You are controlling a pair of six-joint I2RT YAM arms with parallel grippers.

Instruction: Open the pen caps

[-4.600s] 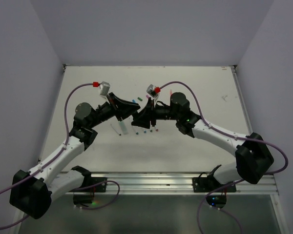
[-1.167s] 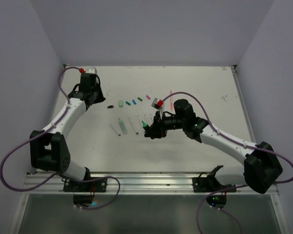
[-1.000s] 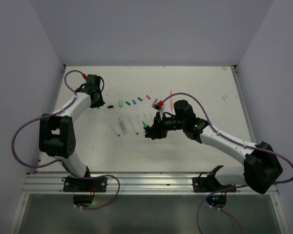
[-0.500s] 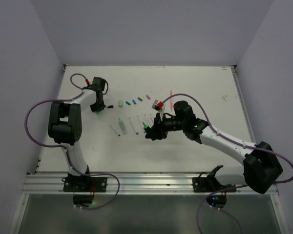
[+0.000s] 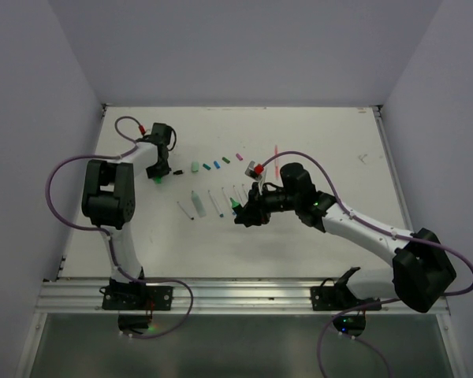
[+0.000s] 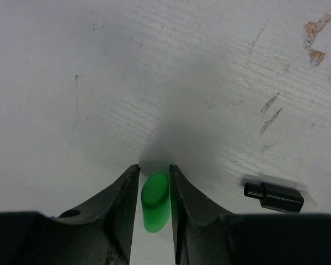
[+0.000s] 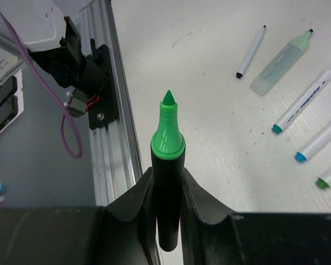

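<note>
Release: widen left gripper (image 6: 153, 171) fully, then lift straight off bright green cap (image 6: 155, 201).
Left fingers: straddling the cap; pinching or loose, cannot tell.
Right gripper (image 7: 166, 172): clamped on black highlighter (image 7: 166, 221).

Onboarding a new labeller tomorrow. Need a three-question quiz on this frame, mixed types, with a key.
1. True or false: the chunky black highlighter with the green tip, clamped in the right gripper, has its cap on.
2. What sits between the fingers of the left gripper? A) a red eraser B) a stubby bright green plastic cap C) a metal screw
3. In the left wrist view, what lies alone on the white table, to the right of that gripper?
Key: 1 false; 2 B; 3 a stubby black plastic cap.
</note>
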